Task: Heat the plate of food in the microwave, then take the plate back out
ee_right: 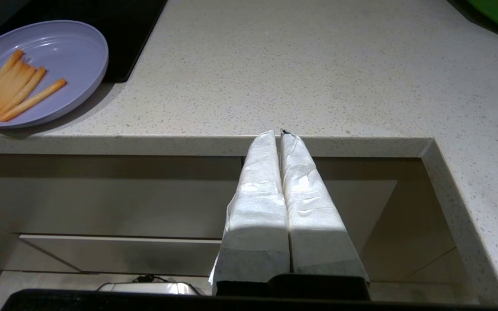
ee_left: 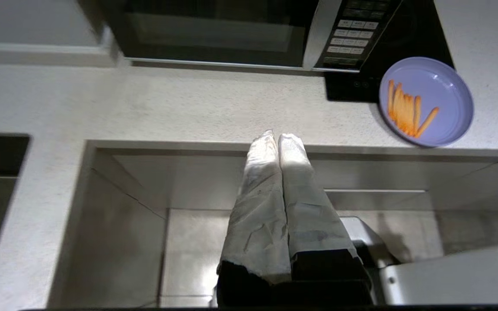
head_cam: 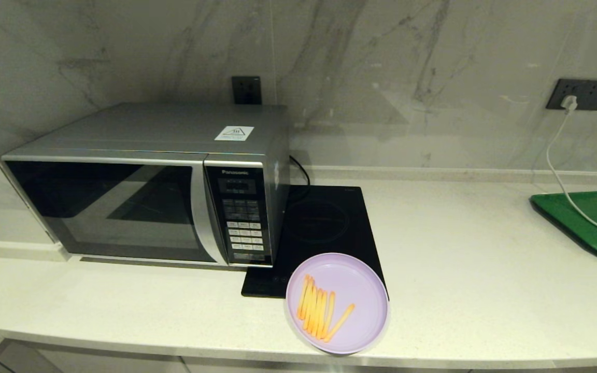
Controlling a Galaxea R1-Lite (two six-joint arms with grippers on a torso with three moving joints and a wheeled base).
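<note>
The lilac plate of food [head_cam: 337,303] with thin orange fries lies at the counter's front edge, partly over the corner of a black hob; it also shows as the plate [ee_left: 426,101] and the plate [ee_right: 37,73]. The silver microwave [head_cam: 148,181] stands at the back left with its dark door closed. My left gripper [ee_left: 278,137] hangs shut and empty below the counter's front edge, in front of the microwave. My right gripper [ee_right: 278,134] is shut and empty too, below the edge to the right of the plate. Neither arm appears in the head view.
A flat black induction hob [head_cam: 324,228] sits right of the microwave. A green tray [head_cam: 594,223] lies at the far right with a white cable [head_cam: 557,166] running over it from a wall socket. Bare counter [head_cam: 459,259] spreads between hob and tray.
</note>
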